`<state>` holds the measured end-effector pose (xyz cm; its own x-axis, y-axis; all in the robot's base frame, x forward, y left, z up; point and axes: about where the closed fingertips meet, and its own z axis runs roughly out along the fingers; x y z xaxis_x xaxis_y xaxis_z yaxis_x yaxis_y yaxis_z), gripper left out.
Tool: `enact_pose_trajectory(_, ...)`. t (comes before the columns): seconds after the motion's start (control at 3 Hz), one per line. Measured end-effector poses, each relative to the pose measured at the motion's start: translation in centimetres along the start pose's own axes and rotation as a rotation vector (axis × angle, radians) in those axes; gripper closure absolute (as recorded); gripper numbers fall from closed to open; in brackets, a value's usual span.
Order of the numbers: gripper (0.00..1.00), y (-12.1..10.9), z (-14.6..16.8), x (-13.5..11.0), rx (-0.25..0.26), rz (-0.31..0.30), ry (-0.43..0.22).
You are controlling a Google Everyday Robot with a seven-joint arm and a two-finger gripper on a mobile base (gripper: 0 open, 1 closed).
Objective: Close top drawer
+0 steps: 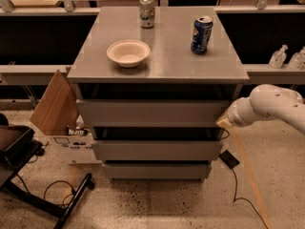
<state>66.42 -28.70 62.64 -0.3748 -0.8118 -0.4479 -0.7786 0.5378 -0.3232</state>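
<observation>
Speckled floor (157,204), grey cabinet top (167,56), gripper (224,121) at end of top drawer (150,112)

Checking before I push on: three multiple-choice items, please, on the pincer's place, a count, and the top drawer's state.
1. The pincer is: A) at the top drawer's right end B) on the floor C) at its left end
2. Cans on the cabinet top: A) one B) two C) four
3. The top drawer: A) flush shut B) sticking out C) removed
1A, its tip sits at the front's right corner; 2B, silver can and blue can; 3B, dark gap above its front.
</observation>
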Motion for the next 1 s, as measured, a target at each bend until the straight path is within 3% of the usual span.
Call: enact_pose_trajectory(1.0, 1.0, 0.0, 0.0, 0.0, 0.0, 0.0, 0.0)
